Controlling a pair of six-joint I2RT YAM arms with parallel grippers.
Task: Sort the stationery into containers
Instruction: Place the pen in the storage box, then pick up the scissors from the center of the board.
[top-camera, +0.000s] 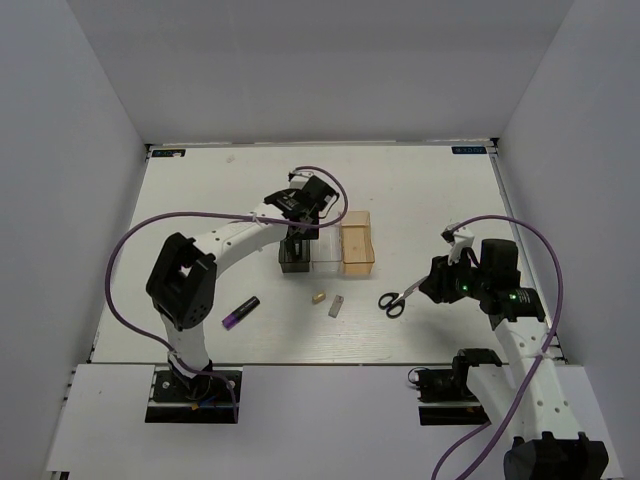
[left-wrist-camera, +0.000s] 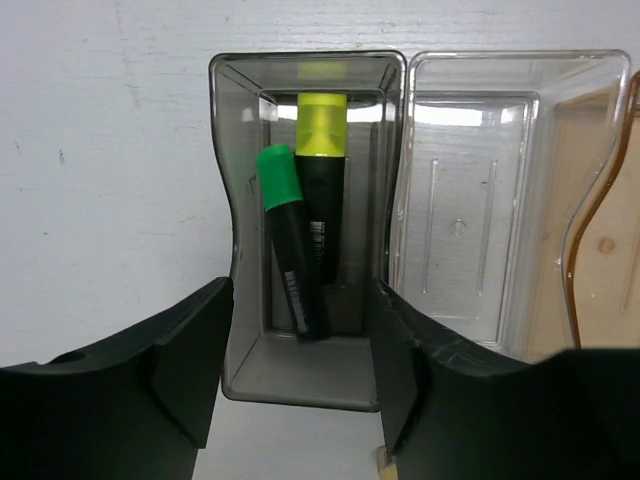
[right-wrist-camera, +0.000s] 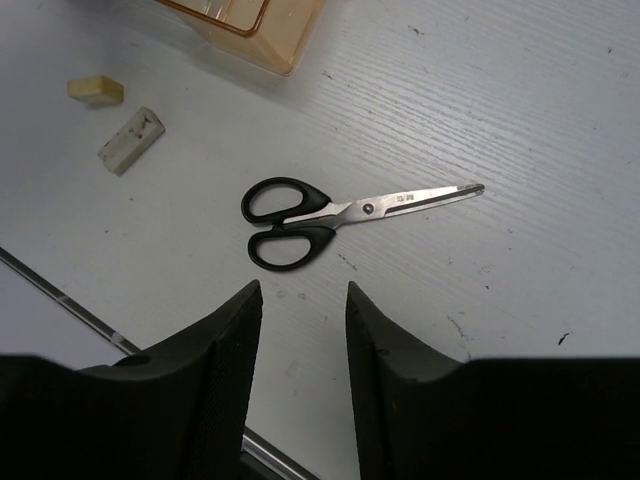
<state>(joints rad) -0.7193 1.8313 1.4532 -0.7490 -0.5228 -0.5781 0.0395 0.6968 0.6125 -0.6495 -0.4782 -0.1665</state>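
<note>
In the left wrist view a green-capped marker (left-wrist-camera: 279, 180) and a yellow-capped marker (left-wrist-camera: 321, 130) lie inside the smoky dark grey bin (left-wrist-camera: 226, 200). My left gripper (left-wrist-camera: 300, 300) hangs open over that bin's near end, holding nothing. The clear bin (left-wrist-camera: 470, 200) and the orange bin (left-wrist-camera: 600, 260) stand to its right. The black-handled scissors (right-wrist-camera: 340, 213) lie flat on the table just beyond my right gripper (right-wrist-camera: 302, 295), which is open and empty. A purple-capped marker (top-camera: 241, 313), a tan block (top-camera: 318, 297) and a grey block (top-camera: 336, 306) lie loose in front of the bins.
The three bins stand side by side mid-table: dark grey bin (top-camera: 294, 262), clear bin (top-camera: 326, 262), orange bin (top-camera: 357, 262). White walls close in the table on three sides. A metal strip runs along the near table edge (right-wrist-camera: 60, 295).
</note>
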